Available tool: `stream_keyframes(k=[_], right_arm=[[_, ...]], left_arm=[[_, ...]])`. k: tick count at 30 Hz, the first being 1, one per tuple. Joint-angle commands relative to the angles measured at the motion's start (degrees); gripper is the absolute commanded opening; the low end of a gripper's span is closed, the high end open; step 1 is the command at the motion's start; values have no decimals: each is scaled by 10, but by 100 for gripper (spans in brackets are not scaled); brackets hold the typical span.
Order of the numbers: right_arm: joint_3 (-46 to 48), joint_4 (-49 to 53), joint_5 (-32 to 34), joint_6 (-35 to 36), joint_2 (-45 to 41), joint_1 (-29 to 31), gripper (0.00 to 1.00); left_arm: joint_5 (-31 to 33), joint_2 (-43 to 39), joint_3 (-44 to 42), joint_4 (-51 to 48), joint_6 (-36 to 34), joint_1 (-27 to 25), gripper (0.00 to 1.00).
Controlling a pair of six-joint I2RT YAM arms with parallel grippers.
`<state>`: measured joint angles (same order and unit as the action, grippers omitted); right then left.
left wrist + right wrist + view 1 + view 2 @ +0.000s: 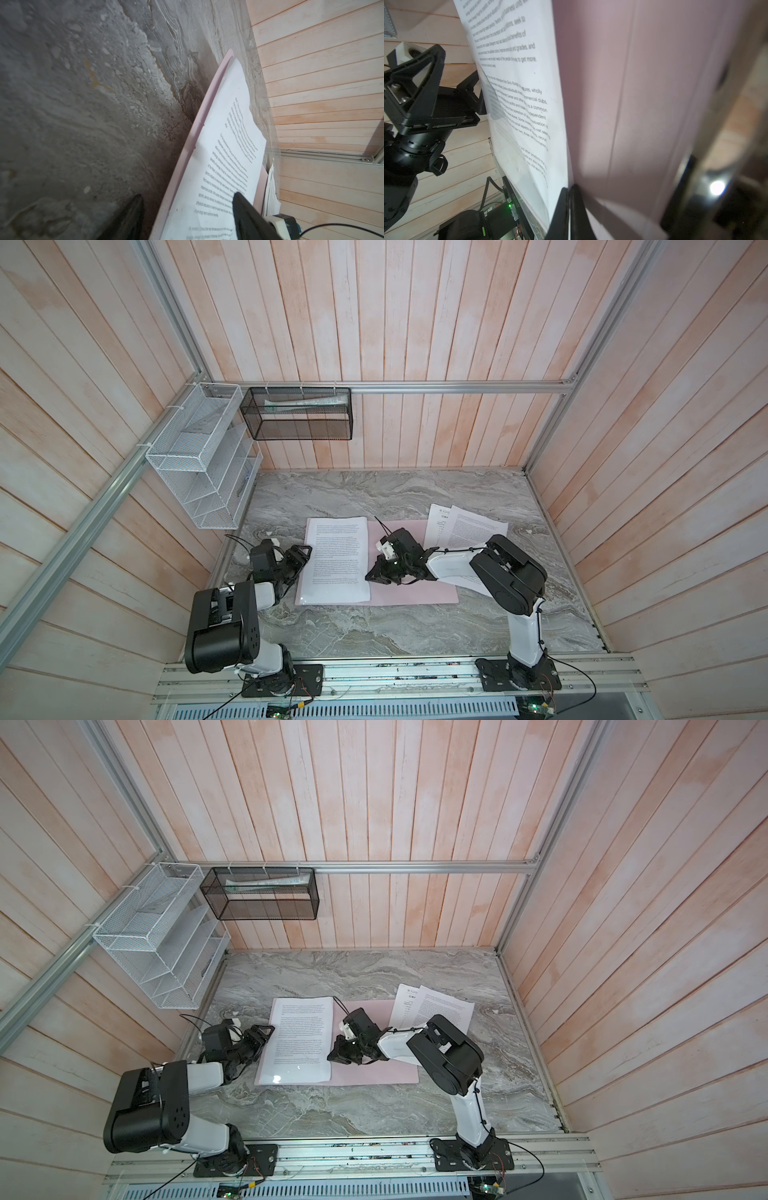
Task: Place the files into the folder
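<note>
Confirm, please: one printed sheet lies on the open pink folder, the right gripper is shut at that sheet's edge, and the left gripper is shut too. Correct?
No. The left gripper is open: the left wrist view shows its fingers apart at the folder edge. The sheet and shut right gripper are as you say.

Grey marble tabletop (374,493): pink folder (415,593) lies open at centre, two loose printed sheets (478,529) at its 2 o'clock.

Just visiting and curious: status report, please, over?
Left tool open, straddling edge of pink folder. Right tool shut at edge of printed sheet lying on open folder. Two loose sheets not yet in, partly under right arm.
</note>
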<state>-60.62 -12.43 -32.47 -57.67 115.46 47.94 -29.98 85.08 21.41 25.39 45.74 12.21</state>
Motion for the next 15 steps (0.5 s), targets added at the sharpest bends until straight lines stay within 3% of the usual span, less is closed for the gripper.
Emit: stream_keyframes(k=[1,15], right_arm=[[-1,-4,-12,-16,-5,15,0],[36,15,12,-19,-60,16,0]], left_arm=[[-11,-2,-1,12,6,-4,69],[9,-38,-10,-11,4,-5,69]])
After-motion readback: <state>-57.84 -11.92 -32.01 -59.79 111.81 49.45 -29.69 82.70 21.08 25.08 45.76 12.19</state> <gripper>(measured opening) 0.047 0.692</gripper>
